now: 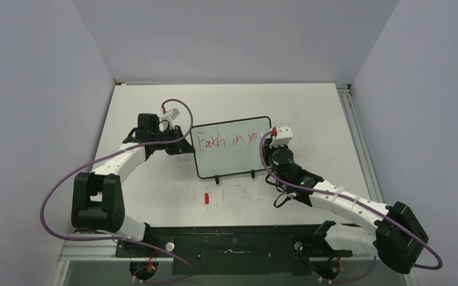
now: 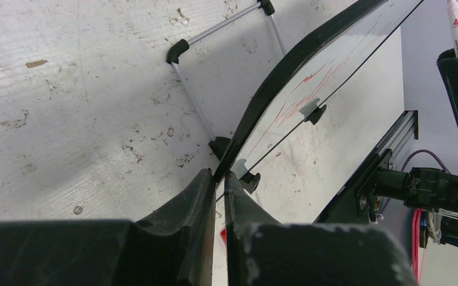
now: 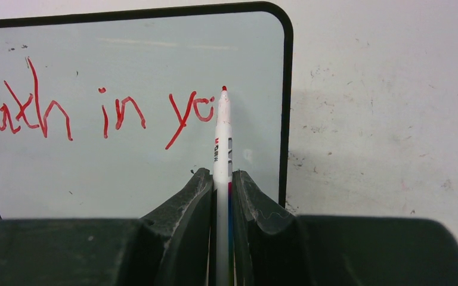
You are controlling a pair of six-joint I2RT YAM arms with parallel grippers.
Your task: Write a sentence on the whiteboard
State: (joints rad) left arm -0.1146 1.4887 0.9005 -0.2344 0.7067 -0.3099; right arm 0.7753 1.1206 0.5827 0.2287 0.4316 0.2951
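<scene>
marker (image 3: pixel 222 140) tip beside sentence (image 3: pixel 104 122), right wrist; whiteboard (image 2: pixel 334 77) edge pinched, left wrist only.

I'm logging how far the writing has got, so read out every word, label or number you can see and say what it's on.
"Faith in yo": red handwritten sentence, unfinished, on the whiteboard.
Print on the marker in the right gripper: red and dark, too blurred to read.
No other text can be read.

Bright, even light; the whiteboard (image 3: pixel 125 59) casts a soft shadow.
</scene>
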